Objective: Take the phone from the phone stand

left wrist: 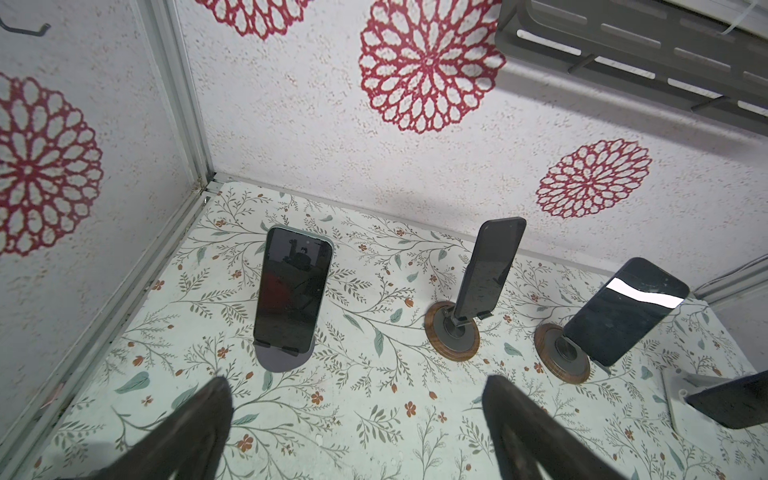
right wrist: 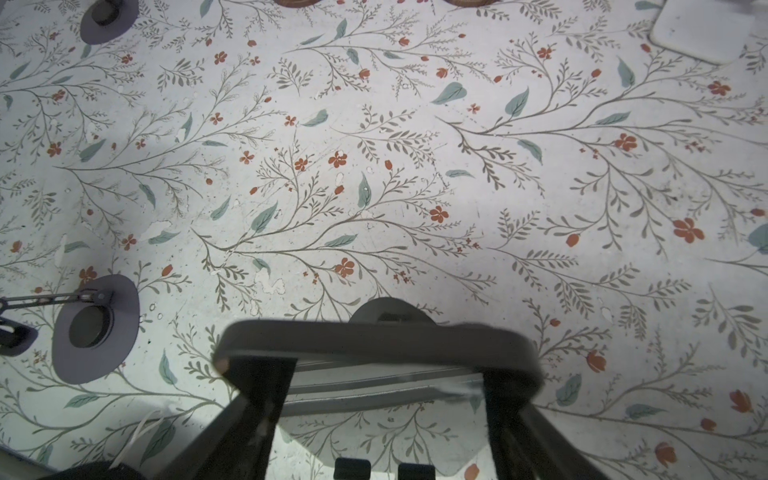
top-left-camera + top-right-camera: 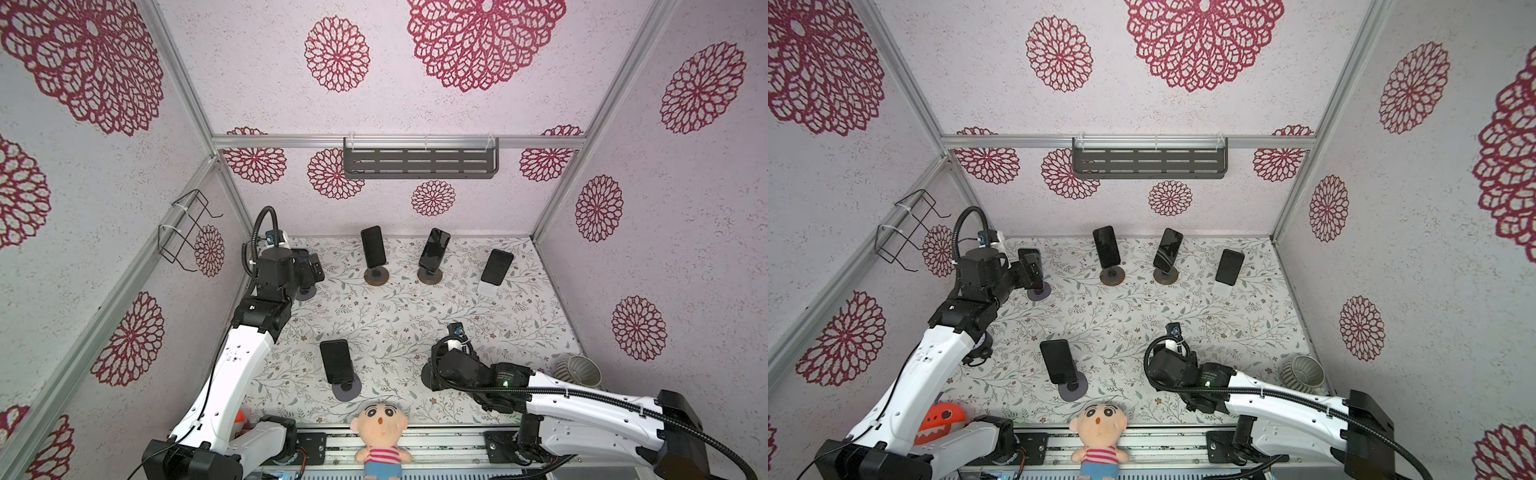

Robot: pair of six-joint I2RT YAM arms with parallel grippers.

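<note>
**Position.** The phone (image 2: 374,340) is leaning on its stand (image 2: 390,309) at the front right of the table (image 2: 415,166). In both top views it is sitting largely hidden under the right arm (image 3: 582,399).

**Claws.** In the right wrist view the right gripper (image 2: 382,374) is straddling the phone's upper end. One finger is standing at each long edge, with the jaws partly drawn in. I cannot tell whether the pads are pressing on the edges or standing just clear. The left gripper (image 1: 357,399) is hanging spread wide and holding nothing, and is facing the back-left phone (image 1: 293,291).

**Handling, as judged.**
- The phone is looking like a rigid slab, fairly dense for its size, with a slick glass face that is likely to crack if dropped.
- The narrow long edges are offering the best hold, taken in the upper half where the fingers are now sitting. The glass face is offering poor purchase.
- Two dark tabs (image 2: 351,467) are showing at its foot, probably the stand's lip. The phone is therefore likely needing to go up along its own lean before coming away.
- The stand is looking light, so a skewed pull is risking dragging or tipping it.
</note>
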